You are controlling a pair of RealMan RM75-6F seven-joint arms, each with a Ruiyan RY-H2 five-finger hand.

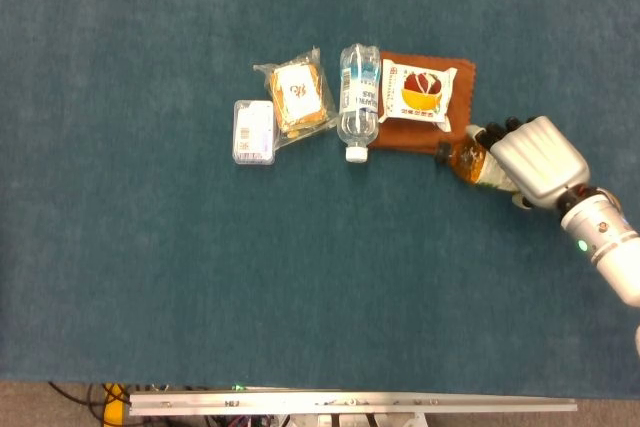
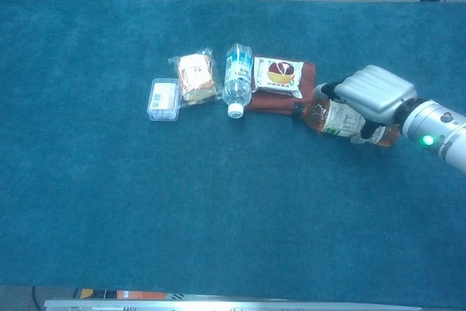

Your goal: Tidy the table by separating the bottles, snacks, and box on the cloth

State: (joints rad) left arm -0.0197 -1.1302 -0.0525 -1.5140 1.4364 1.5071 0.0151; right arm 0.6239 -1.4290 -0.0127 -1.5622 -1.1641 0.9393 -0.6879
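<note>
Right hand is letting go of the tea bottle just off the cloth's near right corner

The right hand [image 2: 375,92] has its fingers [image 1: 497,130] opening around the amber tea bottle [image 2: 331,116], which lies slanted, cap toward the brown cloth [image 1: 465,75] and base under the palm toward the arm. The water bottle [image 1: 357,100] rests well to its left, long axis running front to back beside the snack pack [image 1: 422,92]. My guess: the next move lifts the hand away and leaves the bottle on the desk [image 1: 150,277]. No left hand shows.

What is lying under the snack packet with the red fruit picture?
The snack packet lies on a brown cloth, which shows around its right and lower edges. Whatever else might be beneath the packet is covered.
</note>
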